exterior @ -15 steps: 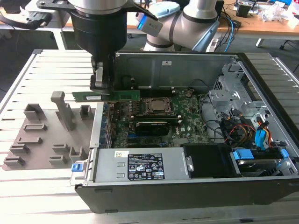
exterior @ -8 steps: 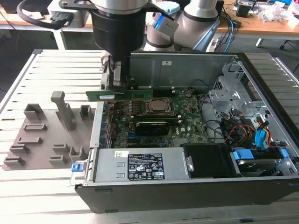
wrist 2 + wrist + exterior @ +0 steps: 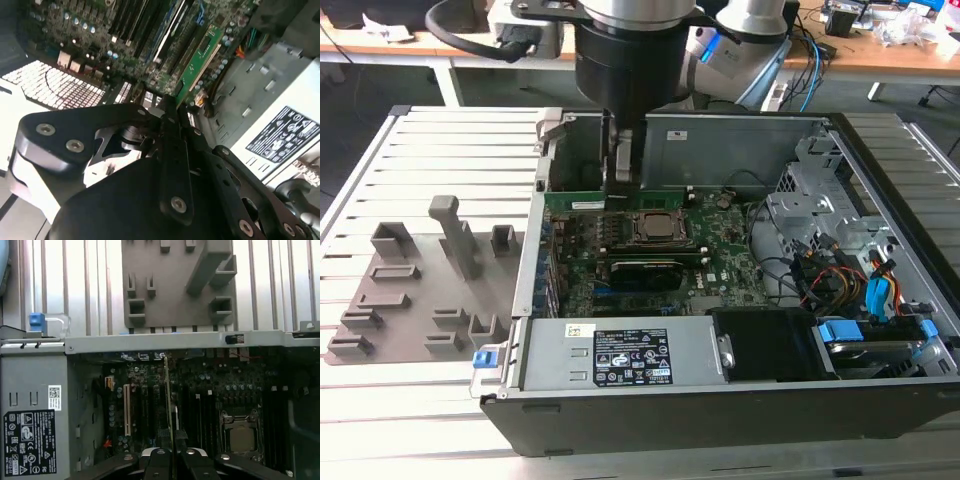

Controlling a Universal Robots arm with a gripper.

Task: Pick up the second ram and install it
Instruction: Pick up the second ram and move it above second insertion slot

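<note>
Above the open computer case (image 3: 740,140), the arm (image 3: 625,60) is showing a thick black cylindrical wrist segment under a silver band, and a pale grey joint with a blue cap (image 3: 708,42) is sitting just beside it. Over that case the gripper (image 3: 622,183) is presenting black fingers (image 3: 625,150), while in the second wrist view its black angular linkage bars (image 3: 175,165) are carrying round silver screws (image 3: 171,204).
</note>
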